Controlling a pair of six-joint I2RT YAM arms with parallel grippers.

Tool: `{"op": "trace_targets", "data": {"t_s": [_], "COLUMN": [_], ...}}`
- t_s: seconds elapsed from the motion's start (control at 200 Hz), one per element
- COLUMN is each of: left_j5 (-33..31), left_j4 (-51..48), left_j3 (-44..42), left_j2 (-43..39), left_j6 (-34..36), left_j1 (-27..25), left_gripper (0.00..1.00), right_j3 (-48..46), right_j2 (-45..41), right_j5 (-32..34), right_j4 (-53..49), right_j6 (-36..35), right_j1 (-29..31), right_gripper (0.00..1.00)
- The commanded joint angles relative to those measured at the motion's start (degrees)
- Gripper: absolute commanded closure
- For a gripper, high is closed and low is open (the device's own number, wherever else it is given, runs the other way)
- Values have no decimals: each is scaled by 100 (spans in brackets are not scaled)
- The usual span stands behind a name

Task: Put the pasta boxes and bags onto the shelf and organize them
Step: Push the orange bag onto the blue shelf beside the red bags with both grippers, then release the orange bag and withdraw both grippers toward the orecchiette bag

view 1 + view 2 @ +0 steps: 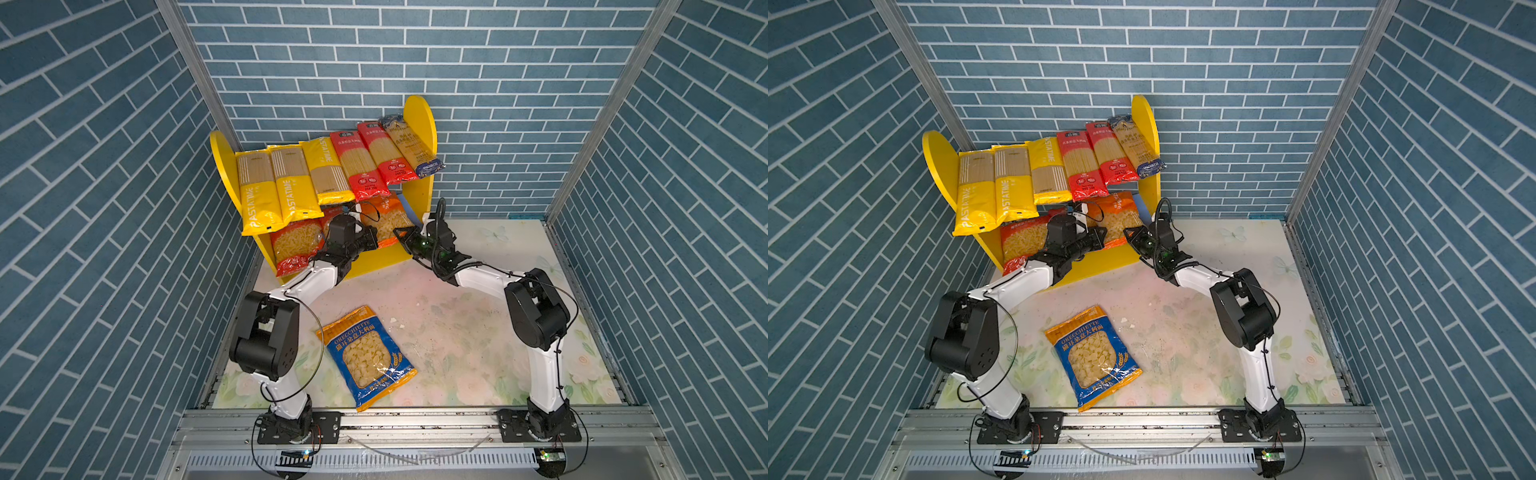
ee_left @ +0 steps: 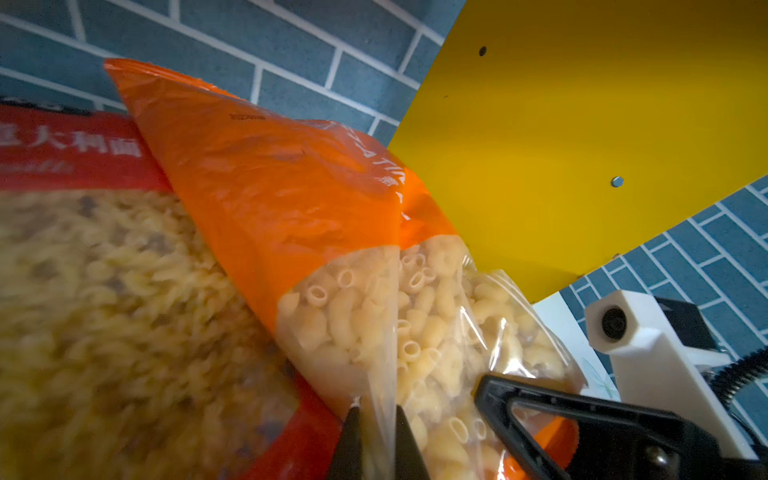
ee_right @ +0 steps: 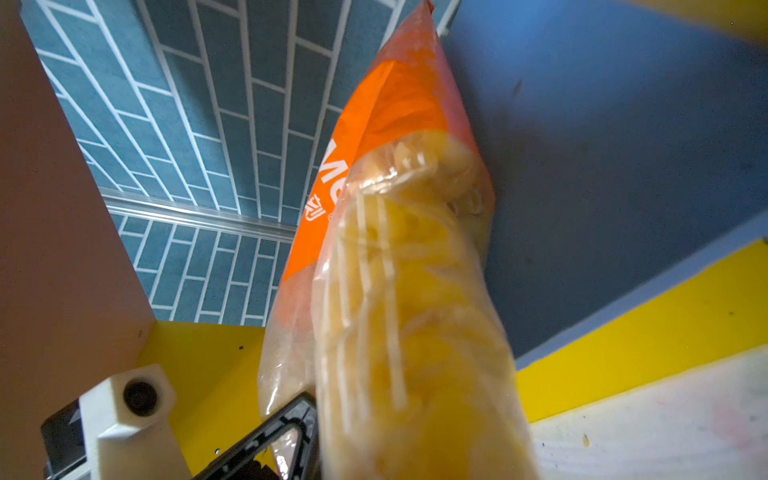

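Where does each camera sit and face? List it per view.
Top views: high in front, looking down on the shelf and both whole arms.
Left wrist: behind the left gripper, facing the orange bag; its fingertips and the right gripper show.
Right wrist: low, looking up along the orange bag; the left gripper shows.
Shared: both wrist views show that bag.
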Motion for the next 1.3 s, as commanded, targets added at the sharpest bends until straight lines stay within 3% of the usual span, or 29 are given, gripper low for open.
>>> {"op": "trace_targets", "data": {"t_s": [0.0,0.15,0.365,0.545,0.69,0.83,1.055,1.295], "left_j5": [379,333,146,30,-33,-36,-81,-981], "left_j4": [-561,-602,-273,-640,-840,-937,-881,-1077], "left_j3": [579,788,123,144,33,-123,-804,-1948], "left_j2": [361,695,327,-49,-328,-585,-1250,-2566], "left_j6": [179,101,0,187,252,262,137,136], "left_j1": [-45,-63,-98,-98,-94,-98,-157,-725], "left_gripper": [100,100,97,74,54,46,43,41], "right_j3": [202,481,328,-56,-500,-847,-1493,-2493], "right_j2": [-138,111,252,45,-370,-650,-1098,-2115], "right_j5": [385,166,-95,-172,-297,-495,-668,-460], "right_j4": [441,354,613,781,797,759,858,-62], "right_j6": [-228,-268,-33,140,115,171,155,-828], "right_j1": [-355,-622,-644,-715,-829,-971,-1021,-755], "right_gripper": [96,97,92,62,48,45,44,44]}}
